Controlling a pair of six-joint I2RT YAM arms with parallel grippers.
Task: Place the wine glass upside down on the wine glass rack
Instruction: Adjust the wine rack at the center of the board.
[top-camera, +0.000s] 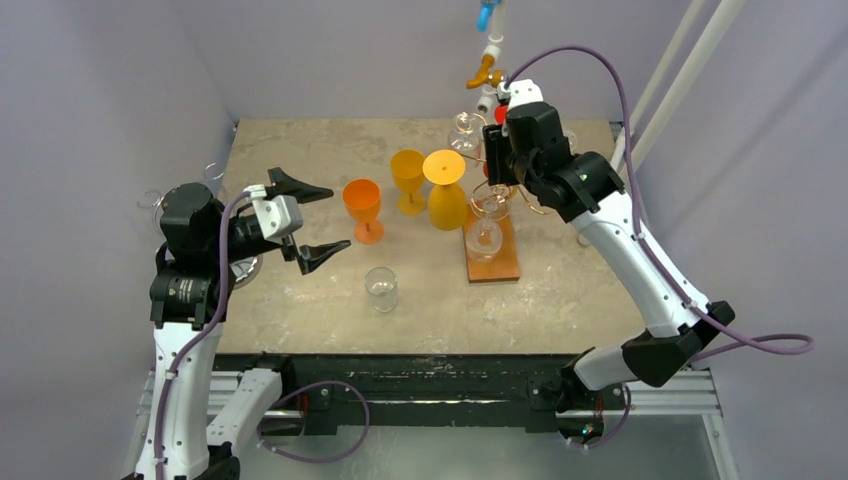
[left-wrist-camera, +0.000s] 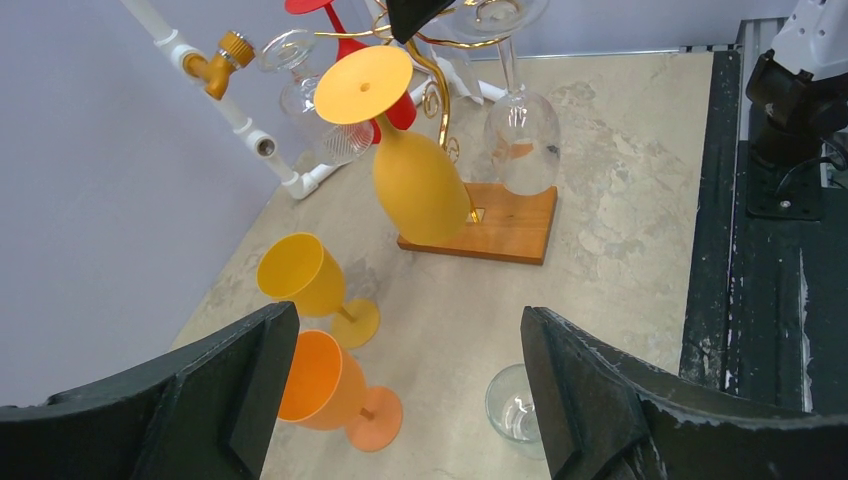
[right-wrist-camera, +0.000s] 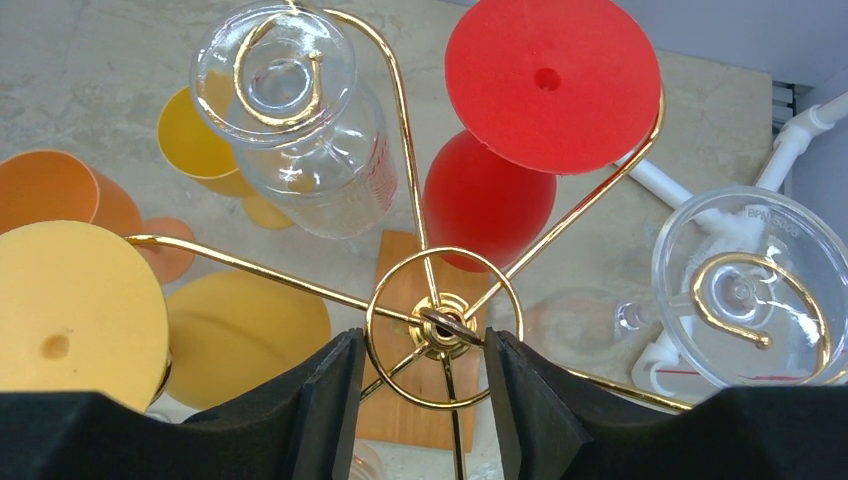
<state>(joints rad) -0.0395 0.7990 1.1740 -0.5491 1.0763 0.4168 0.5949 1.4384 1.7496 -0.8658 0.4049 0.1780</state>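
An orange wine glass (top-camera: 362, 203) stands upright on the table, with a yellow one (top-camera: 407, 175) behind it and a clear one (top-camera: 381, 288) in front. My left gripper (top-camera: 312, 220) is open and empty, just left of the orange glass (left-wrist-camera: 320, 385). In the left wrist view the clear glass (left-wrist-camera: 508, 405) is by the right finger. The gold wire rack (top-camera: 497, 200) on a wooden base (top-camera: 492, 258) holds a yellow glass (top-camera: 446, 195), a red glass (right-wrist-camera: 545, 80) and clear glasses (right-wrist-camera: 285, 80) upside down. My right gripper (right-wrist-camera: 425, 345) hovers open over the rack's hub (right-wrist-camera: 443, 325), jaws either side of it.
A white pipe with a brass tap (top-camera: 487, 70) stands behind the rack and also shows in the left wrist view (left-wrist-camera: 225, 60). The yellow glass (left-wrist-camera: 300, 275) is close behind the orange one. The table's dark front edge (top-camera: 400, 365) is near my arm bases.
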